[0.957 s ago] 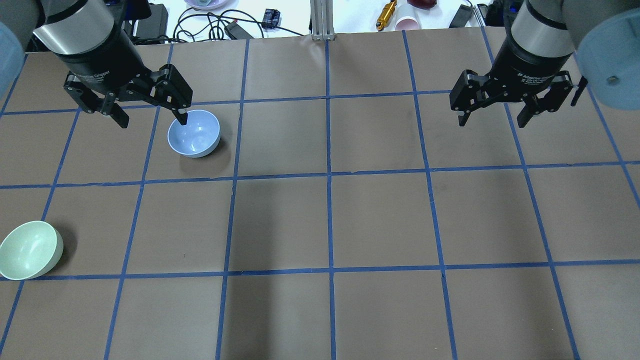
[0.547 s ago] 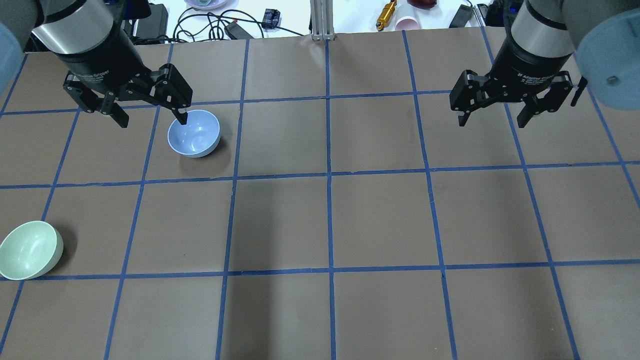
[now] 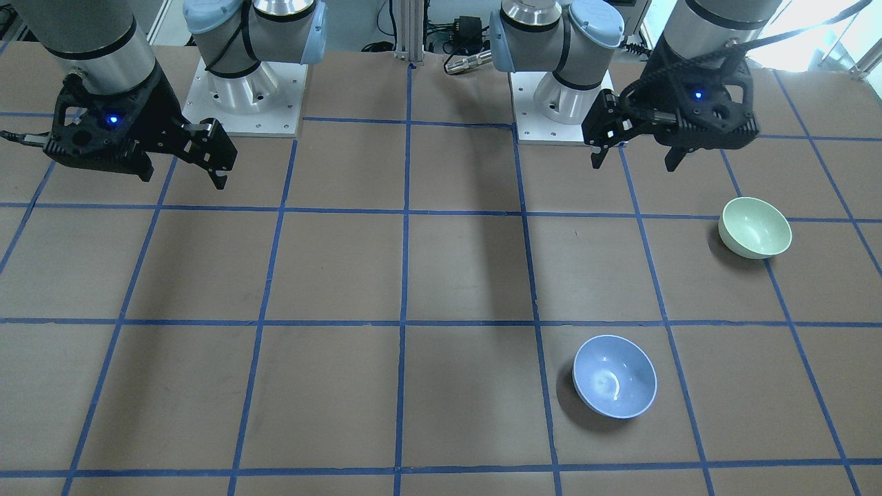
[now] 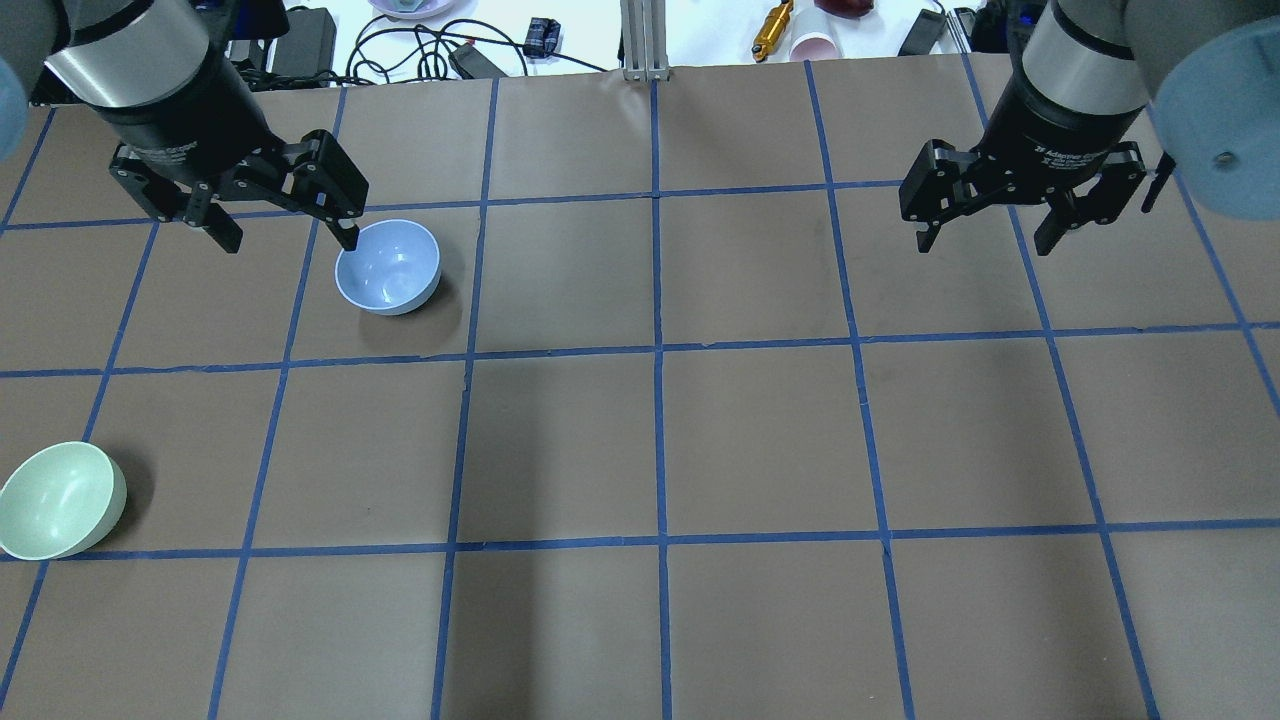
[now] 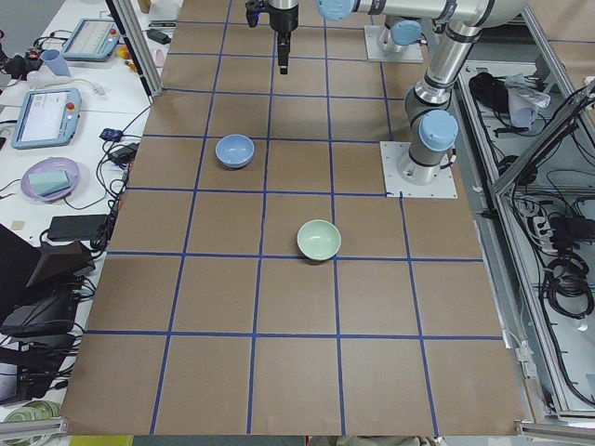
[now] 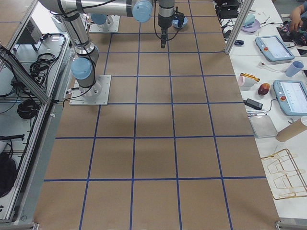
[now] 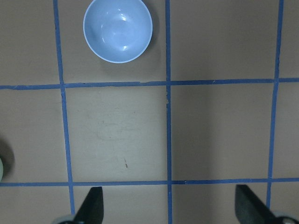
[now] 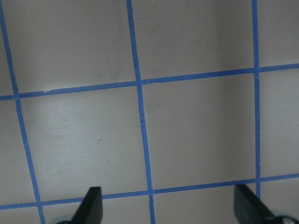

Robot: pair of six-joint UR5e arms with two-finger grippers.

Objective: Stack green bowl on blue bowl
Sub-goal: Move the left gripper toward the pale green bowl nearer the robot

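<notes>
The green bowl [image 3: 755, 227] stands mouth up on the brown desk [image 3: 413, 275], close to the desk's end on the robot's left, over a line of the blue tape grid [image 3: 406, 322]. The blue bowl [image 3: 614, 376] stands well apart from it, nearer to the operators' edge, with a white glare streak inside. The left gripper [image 3: 634, 162] hangs between the green bowl and the desk's middle, fingers spread. The right gripper [image 3: 182, 176] hangs toward the opposite end.

Robotics lab: bench [image 4: 760, 440] w/ brown paper & blue tape grid, arm bases [image 3: 241, 96] bolted on plates, teach pendants [image 5: 44, 116], cables [image 4: 415, 45], alu frame post [image 4: 645, 40] alongside.
</notes>
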